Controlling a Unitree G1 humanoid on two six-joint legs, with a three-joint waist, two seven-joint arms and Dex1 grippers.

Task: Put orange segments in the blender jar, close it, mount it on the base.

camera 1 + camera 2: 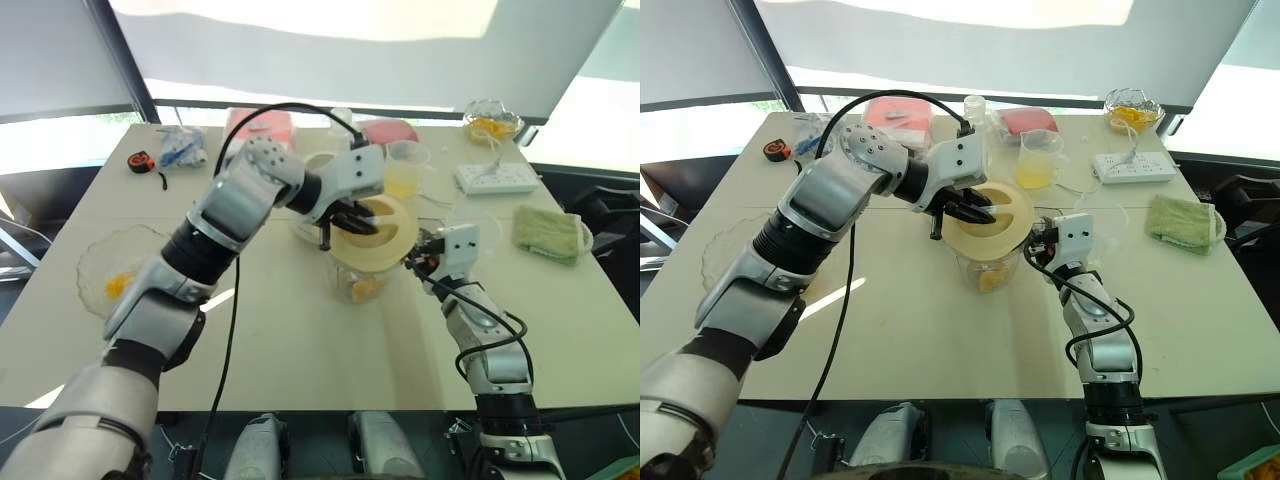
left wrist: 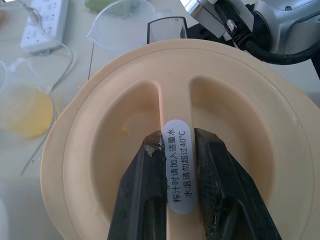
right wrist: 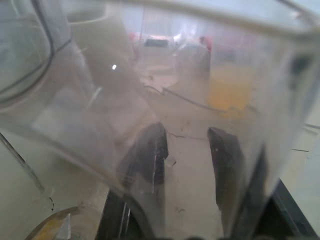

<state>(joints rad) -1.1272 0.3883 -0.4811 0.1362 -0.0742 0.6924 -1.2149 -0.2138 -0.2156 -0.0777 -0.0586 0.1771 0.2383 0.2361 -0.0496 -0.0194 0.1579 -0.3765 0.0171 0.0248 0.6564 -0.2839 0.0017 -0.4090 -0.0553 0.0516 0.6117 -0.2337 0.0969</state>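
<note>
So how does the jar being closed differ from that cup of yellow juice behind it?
The jar carries a cream lid; the cup stands open. The jar holds orange pieces; the cup holds pale yellow juice. Both grippers are at the jar; nothing touches the cup. Both are clear plastic.

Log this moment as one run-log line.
step: closing jar | left gripper: shut on lid ridge | right gripper: at blender jar | orange segments: inside

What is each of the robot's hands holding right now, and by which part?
Left gripper pinches the cream lid by its centre ridge. Right gripper's fingers are at the blender jar; whether they grip its handle cannot be told.
</note>
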